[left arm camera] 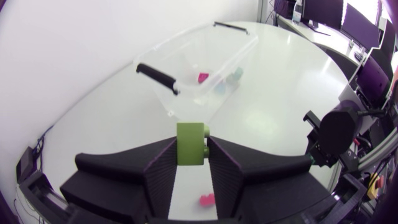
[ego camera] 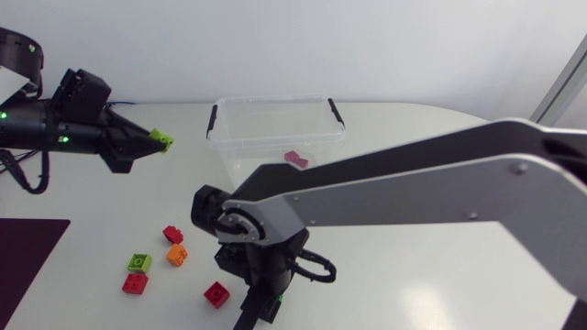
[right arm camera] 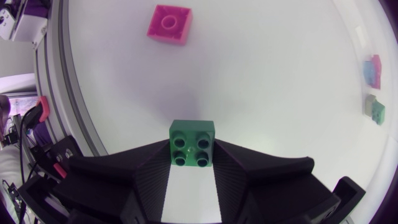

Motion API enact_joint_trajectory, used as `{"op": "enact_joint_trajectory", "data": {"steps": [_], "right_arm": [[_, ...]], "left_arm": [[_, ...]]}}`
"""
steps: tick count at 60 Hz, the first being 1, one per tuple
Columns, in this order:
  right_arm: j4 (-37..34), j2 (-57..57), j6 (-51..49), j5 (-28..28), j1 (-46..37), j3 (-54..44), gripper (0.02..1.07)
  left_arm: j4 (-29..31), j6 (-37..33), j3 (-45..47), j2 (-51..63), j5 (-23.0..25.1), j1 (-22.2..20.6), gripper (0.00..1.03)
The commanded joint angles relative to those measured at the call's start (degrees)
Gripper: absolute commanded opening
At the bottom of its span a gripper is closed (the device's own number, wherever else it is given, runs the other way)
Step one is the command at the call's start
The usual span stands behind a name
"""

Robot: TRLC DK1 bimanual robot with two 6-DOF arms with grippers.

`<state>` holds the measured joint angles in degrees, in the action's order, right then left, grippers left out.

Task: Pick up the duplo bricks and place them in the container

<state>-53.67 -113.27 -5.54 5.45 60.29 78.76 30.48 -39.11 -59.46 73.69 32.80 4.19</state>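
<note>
The left gripper [left arm camera: 191, 157] pinches a lime brick [left arm camera: 189, 138] to the left of the clear container [ego camera: 271, 100], while the right gripper [right arm camera: 192, 160], at the table's near side, clamps a dark green brick [right arm camera: 192, 142].

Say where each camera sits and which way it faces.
Head view: above the table, looking down; left arm and right arm show.
Left wrist view: on the left arm, facing the container; left gripper shut on a lime brick.
Right wrist view: on the right arm, facing the table; right gripper shut on a green brick.
Shared: head and left wrist views show container and lime brick.
</note>
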Motion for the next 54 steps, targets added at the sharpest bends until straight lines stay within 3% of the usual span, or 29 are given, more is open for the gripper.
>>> {"op": "enact_joint_trajectory", "data": {"steps": [1, 9, 21, 24, 26, 28, 31, 33, 40, 48, 54], "right_arm": [[-1.61, 4.64, 1.23, -0.97, -2.46, -0.1, 0.25], [-1.53, 9.74, 1.06, -0.97, -6.42, -0.71, 0.25], [-0.47, 16.24, 1.15, -0.88, -10.19, 0.34, 0.25], [-0.03, 17.3, 1.15, -0.88, -11.16, 1.04, 0.25], [0.41, 17.74, 1.15, -0.8, -11.95, 1.48, 0.25], [1.46, 18.44, 1.23, -0.8, -13.1, 2.1, 0.25], [1.99, 19.05, 1.23, -0.8, -13.97, 3.33, 0.25], [2.87, 19.49, 1.32, -0.8, -15.12, 4.3, 0.25], [5.77, 20.29, 1.67, -1.15, -17.23, 6.58, 0.25], [12.27, 19.76, 2.38, -2.73, -20.04, 8.51, 0.25], [15.26, 16.68, 2.55, -2.73, -22.68, 10.97, 0.25]], "left_arm": [[-5.08, 8.09, -0.66, 2.07, 0.95, -4.8, 0.3], [-11.67, 13.71, -4.61, 10.07, 0.43, -10.43, 0.3], [-21.6, 20.57, -10.85, 19.82, -1.16, -12.1, 0.32], [-22.57, 21.18, -12.96, 22.37, -1.24, -12.18, 0.38], [-23.71, 21.18, -13.22, 23.34, -1.86, -12.18, 0.44], [-27.05, 21.18, -12.61, 23.78, -3.79, -12.27, 0.59], [-30.66, 21.18, -11.64, 23.78, -4.76, -12.18, 0.93], [-31.09, 21.18, -11.38, 23.43, -5.02, -11.92, 0.99], [-28.19, 21.1, -10.24, 19.21, -5.02, -10.87, 0.99], [-18.7, 19.69, -8.13, 11.04, -5.02, -7.79, 0.99], [-7.63, 14.86, -6.98, 7.52, -5.02, -5.06, 0.99]]}}
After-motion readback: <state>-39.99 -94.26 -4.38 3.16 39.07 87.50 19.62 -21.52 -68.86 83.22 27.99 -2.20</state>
